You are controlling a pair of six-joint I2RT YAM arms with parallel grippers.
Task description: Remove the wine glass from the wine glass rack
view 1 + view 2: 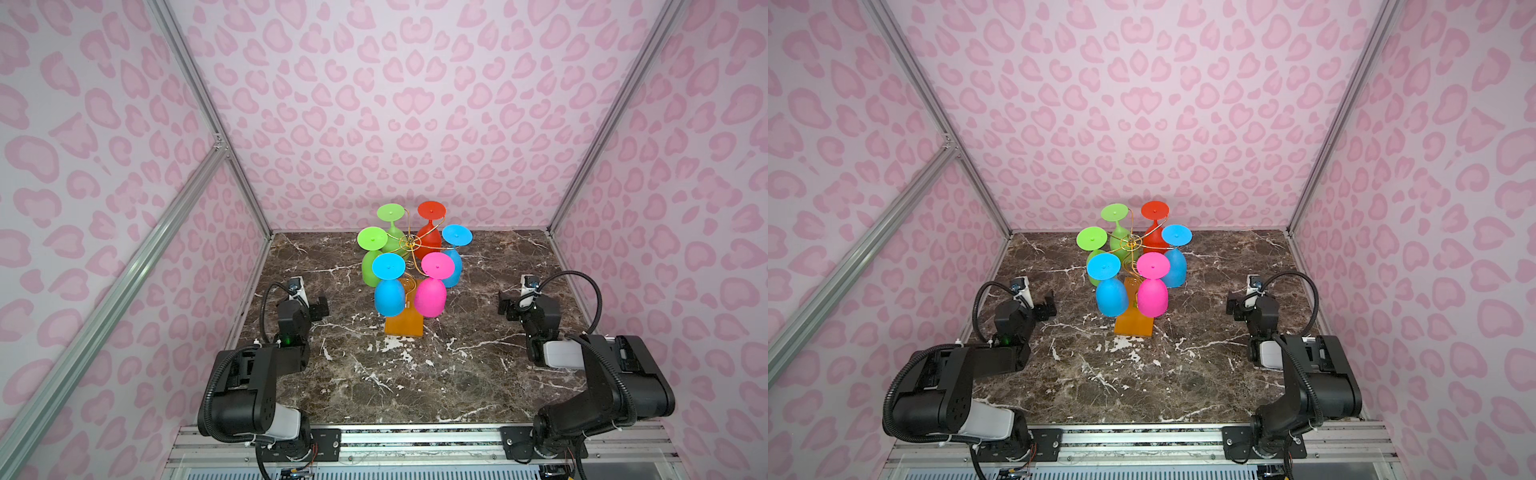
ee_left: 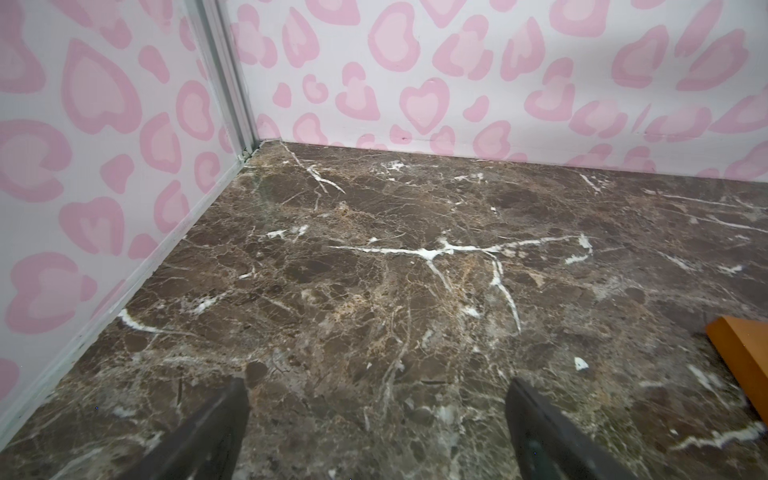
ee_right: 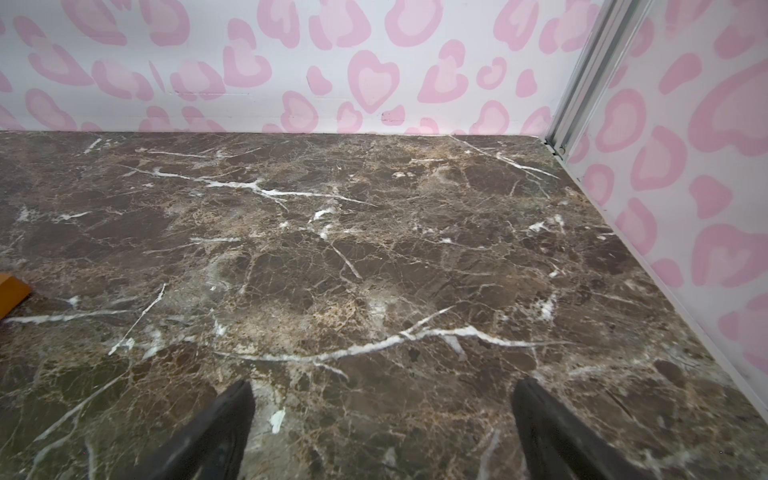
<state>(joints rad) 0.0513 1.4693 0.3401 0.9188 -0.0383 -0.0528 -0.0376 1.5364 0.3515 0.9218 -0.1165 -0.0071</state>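
Observation:
The wine glass rack (image 1: pixel 409 242) (image 1: pixel 1130 243) is a gold wire stand on an orange-brown base (image 1: pixel 404 326) at the table's middle back. Several coloured wine glasses hang upside down from its arms: nearest are a pink wine glass (image 1: pixel 430 297) (image 1: pixel 1152 297) and a blue one (image 1: pixel 389 298) (image 1: pixel 1111 299); green, red and another blue hang behind. My left gripper (image 1: pixel 320 307) (image 2: pixel 376 384) is open, low over the table left of the rack. My right gripper (image 1: pixel 505 307) (image 3: pixel 384 384) is open on the rack's right. Both are empty and apart from the glasses.
Brown marble table (image 1: pixel 415 382) is boxed in by pink-patterned walls with aluminium posts at the back corners. A corner of the rack's base shows at the edge of each wrist view (image 2: pixel 744 357) (image 3: pixel 12 293). Both arm bases sit on the front rail (image 1: pixel 415 440).

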